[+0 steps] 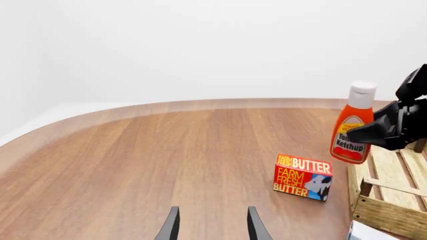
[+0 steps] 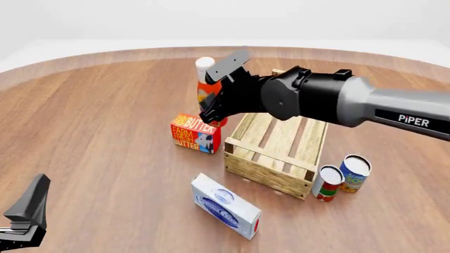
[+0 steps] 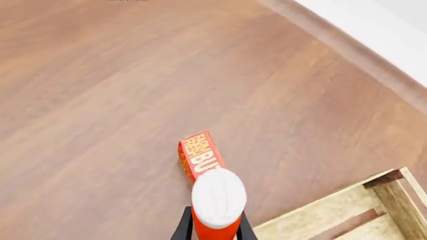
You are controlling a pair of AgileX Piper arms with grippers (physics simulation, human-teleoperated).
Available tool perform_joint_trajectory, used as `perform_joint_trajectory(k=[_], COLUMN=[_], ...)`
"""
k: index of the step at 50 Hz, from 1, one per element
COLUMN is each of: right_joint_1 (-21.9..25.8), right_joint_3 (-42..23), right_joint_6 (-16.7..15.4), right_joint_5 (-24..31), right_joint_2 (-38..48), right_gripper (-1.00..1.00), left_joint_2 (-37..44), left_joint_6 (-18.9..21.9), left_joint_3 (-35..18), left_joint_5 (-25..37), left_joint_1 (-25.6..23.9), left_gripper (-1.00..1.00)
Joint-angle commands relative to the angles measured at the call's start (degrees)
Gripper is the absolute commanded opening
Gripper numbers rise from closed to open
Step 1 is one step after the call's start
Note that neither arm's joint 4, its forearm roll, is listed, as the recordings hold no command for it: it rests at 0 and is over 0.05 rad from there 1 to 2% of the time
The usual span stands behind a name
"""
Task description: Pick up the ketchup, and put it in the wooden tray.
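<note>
The ketchup (image 2: 204, 90), a red-orange bottle with a white cap, hangs slightly tilted above the table. My right gripper (image 2: 214, 108) is shut on its lower body. It hangs over the spot behind the butter box, just left of the wooden tray (image 2: 271, 174). The left wrist view shows the ketchup (image 1: 351, 132) gripped by the right gripper (image 1: 383, 131) beside the wooden tray (image 1: 387, 215). In the right wrist view the ketchup (image 3: 219, 197) stands between the dark fingers (image 3: 186, 229), with the wooden tray (image 3: 333, 210) beside it. My left gripper (image 1: 212, 226) is open and empty, low at the near left (image 2: 28, 211).
A red and yellow butter box (image 2: 195, 134) stands just left of the tray's left end. A white and blue box (image 2: 225, 205) lies in front of the tray. Two cans (image 2: 327, 183) (image 2: 355, 173) stand at the tray's right front corner.
</note>
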Motion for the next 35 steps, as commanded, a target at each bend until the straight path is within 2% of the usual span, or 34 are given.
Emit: perform_joint_trajectory(k=[1,16,22,35], right_joint_1=[-4.30,-11.39,-15.85,-21.93], right_joint_3=[-1.01,-0.88,-0.55,0.68], right_joint_6=[1.33,1.16,0.52,0.08], right_joint_5=[1.40,0.32,-1.03,-3.59], right_joint_2=[-0.78,1.58,3.63,6.23], right_gripper=[-1.00,-1.00,-1.00,-1.00], left_joint_2=[0.00,0.00,0.00,0.00], left_joint_6=[0.00,0.00,0.00,0.00], left_joint_3=[0.00,0.00,0.00,0.00], left_joint_5=[0.00,0.00,0.00,0.00], left_joint_1=[0.00,0.00,0.00,0.00], left_gripper=[1.00,1.00,1.00,1.00])
